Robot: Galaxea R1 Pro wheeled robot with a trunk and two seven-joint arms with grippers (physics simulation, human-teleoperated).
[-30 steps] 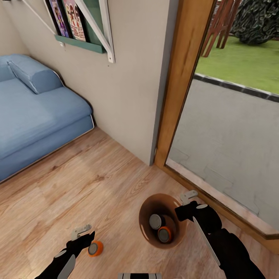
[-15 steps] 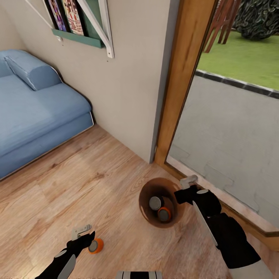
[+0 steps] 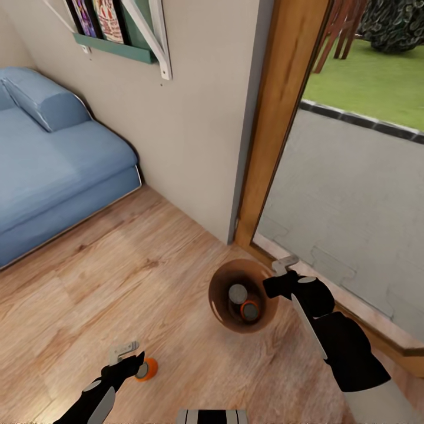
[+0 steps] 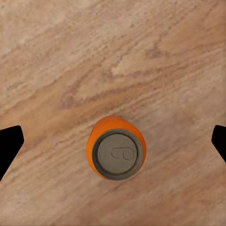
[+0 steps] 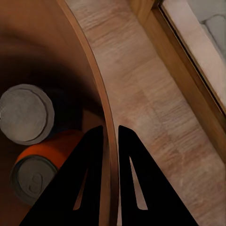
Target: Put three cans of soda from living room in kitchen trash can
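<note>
Right gripper (image 3: 275, 277), clenched on the trash can (image 3: 219, 306) rim, has lifted it; left gripper (image 3: 136, 360), spread, hovers above the remaining orange can (image 4: 116, 148).

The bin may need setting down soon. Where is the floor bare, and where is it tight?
Bare floor between sofa, wall and orange can. Tight where the bin meets the door frame.

Floor (image 3: 118, 277) showing light wood grain, smooth matt finish. Sofa (image 3: 53, 165) looking like soft blue cloth. Door frame (image 3: 277, 118) appearing as warm varnished wood. Orange can (image 4: 116, 147) wearing dull grey metal top. Bin (image 3: 221, 294) showing smooth brown inside. Right end effector (image 3: 281, 272) looking matt black.
</note>
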